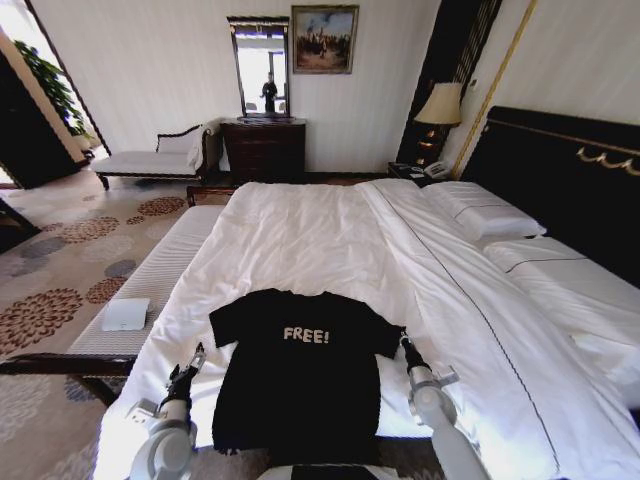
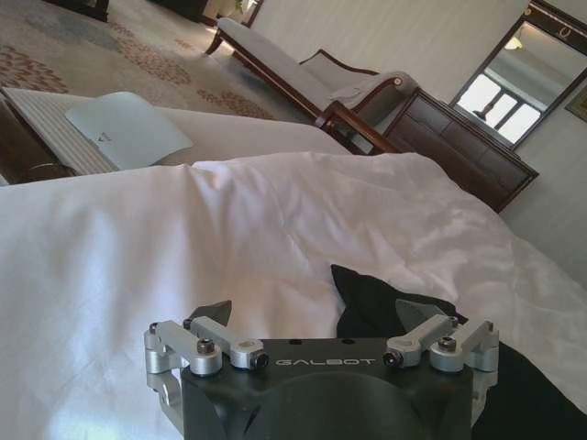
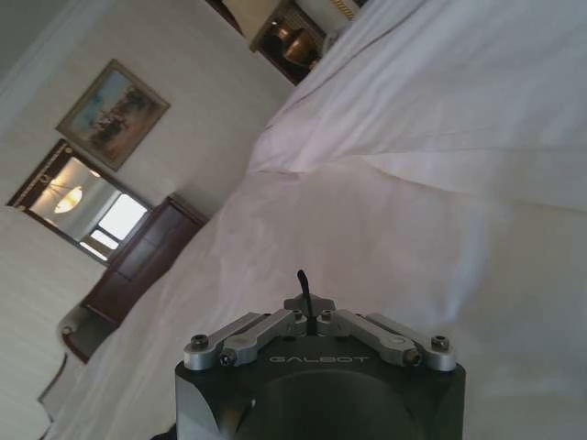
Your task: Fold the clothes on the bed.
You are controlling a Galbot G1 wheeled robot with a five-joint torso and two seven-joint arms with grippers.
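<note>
A black T-shirt point(image 1: 297, 380) lettered "FREE!" lies flat, chest up, on the white-duveted bed point(image 1: 330, 240).

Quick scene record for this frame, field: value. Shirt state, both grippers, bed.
garment: black T-shirt, spread flat on its back, white FREE! print up, unfolded
surface: bed with white duvet; shirt lies at the edge nearest the robot
left gripper: beside the shirt's left sleeve, fingers apart over the duvet, nothing held
right gripper: at the shirt's right sleeve, fingers closed together; a thin dark sliver shows at the tips in the wrist view, cannot tell if it is cloth
pillows: on the robot's right, by the headboard
</note>
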